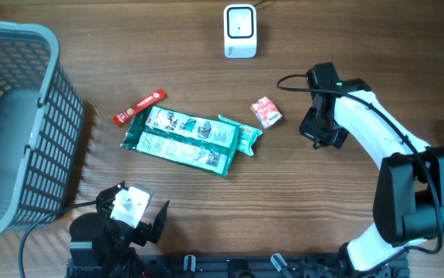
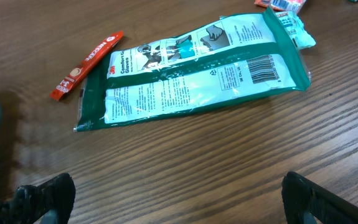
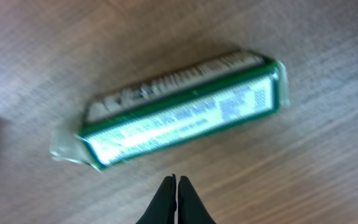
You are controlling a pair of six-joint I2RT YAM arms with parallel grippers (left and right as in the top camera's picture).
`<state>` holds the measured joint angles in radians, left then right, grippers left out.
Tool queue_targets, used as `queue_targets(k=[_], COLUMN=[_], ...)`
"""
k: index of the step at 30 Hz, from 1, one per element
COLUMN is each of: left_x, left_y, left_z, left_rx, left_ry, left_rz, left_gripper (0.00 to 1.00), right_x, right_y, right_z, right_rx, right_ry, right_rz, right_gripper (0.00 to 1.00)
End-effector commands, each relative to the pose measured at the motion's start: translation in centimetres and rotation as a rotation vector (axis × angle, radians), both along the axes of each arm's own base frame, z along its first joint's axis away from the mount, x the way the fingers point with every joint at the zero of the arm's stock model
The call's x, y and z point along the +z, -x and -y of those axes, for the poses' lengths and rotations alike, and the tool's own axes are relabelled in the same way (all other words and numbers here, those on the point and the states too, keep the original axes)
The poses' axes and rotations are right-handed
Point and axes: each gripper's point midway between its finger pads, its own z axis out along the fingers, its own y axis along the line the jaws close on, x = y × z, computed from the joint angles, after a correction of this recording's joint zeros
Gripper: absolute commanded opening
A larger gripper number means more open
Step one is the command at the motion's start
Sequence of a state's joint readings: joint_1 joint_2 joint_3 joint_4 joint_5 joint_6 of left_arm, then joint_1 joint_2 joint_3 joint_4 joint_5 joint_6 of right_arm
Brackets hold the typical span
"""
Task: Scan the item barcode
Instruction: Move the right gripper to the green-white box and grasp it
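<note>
1. Left gripper (image 1: 135,201) at 7 o'clock: wide open, holding nothing.
2. Green packet (image 1: 187,137) lies flat mid-table, not yet picked up. I think a grab comes next.
3. Right gripper (image 3: 177,185) at 3 o'clock is pinched shut and empty. The scanner (image 1: 239,31) sits at 12.

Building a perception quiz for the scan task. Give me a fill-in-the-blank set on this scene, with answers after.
1. The right jaws are ___ and hold nothing.
2. The barcode on the green pack faces ___.
3. The basket stands on the robot's ___ side.
4. The scanner is ___ in colour.
Missing words: shut; up; left; white.
</note>
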<state>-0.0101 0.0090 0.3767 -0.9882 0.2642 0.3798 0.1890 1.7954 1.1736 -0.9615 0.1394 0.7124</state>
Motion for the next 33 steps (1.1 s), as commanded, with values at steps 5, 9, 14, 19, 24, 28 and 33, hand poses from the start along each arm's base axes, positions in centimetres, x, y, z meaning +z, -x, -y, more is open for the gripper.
queue_targets(k=[5,9,14,19,24,28,33], left_x=[-0.1,-0.1,-0.1,-0.1,-0.1,-0.1,-0.1], left_y=[0.0,0.0,0.0,0.0,0.0,0.0,0.0], left_z=[0.2,0.2,0.2,0.2,0.2,0.2,0.2], left_rx=[-0.010,-0.010,-0.010,-0.009,-0.010,-0.009,-0.010], left_ry=[0.005,0.005,0.005,0.005,0.005,0.005,0.005], left_rz=[-0.001,-0.001,-0.001,-0.001,-0.001,-0.001,-0.001], left_gripper=[1.00,1.00,1.00,1.00,1.00,1.00,1.00], right_x=[1.0,1.0,-3.7,-6.0,-3.5,-1.6,4.4], right_y=[-4.2,-7.7,-7.3,-2.8,0.6,1.0,0.7], right_z=[-2.4,-1.6,-1.3,-1.1,-0.3,-0.4,-1.6], right_rx=[0.016,-0.051,-0.074,-0.072,-0.073,-0.003,0.068], right_ry=[-0.126,-0.077,-0.048,-0.037,-0.006,-0.022,-0.116], right_rz=[0.159,0.320,0.238,0.027,-0.078,-0.065,0.088], right_gripper=[0.05,0.10,0.05,0.05,0.05,0.05,0.05])
